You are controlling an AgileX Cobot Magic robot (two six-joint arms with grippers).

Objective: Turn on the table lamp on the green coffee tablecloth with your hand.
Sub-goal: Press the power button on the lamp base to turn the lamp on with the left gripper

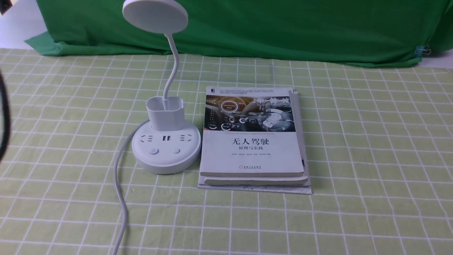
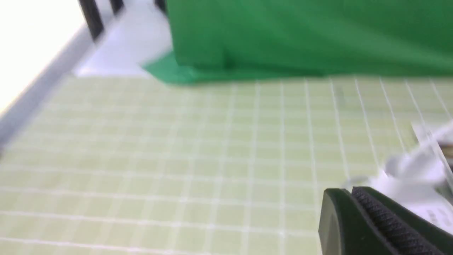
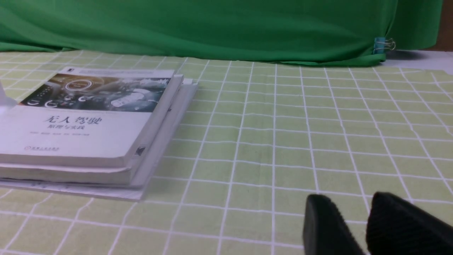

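The white table lamp [image 1: 166, 150] stands on the pale green checked tablecloth [image 1: 371, 141], left of centre. Its disc head [image 1: 155, 15] is unlit, and two round buttons [image 1: 153, 151] sit on the front of its base. Its white cord [image 1: 120, 191] runs toward the near edge. Neither gripper shows in the front view; only a black cable [image 1: 4, 117] shows at the left edge. In the blurred left wrist view my left gripper [image 2: 348, 193] is shut and empty above the cloth, with a white blur [image 2: 417, 170] beyond it. My right gripper [image 3: 350, 209] is slightly open and empty, low over the cloth.
A stack of books [image 1: 252, 141] lies right beside the lamp base, and it also shows in the right wrist view [image 3: 85, 120]. A dark green backdrop cloth [image 1: 283, 28] hangs along the far edge, held by a clip [image 1: 421, 51] at the right.
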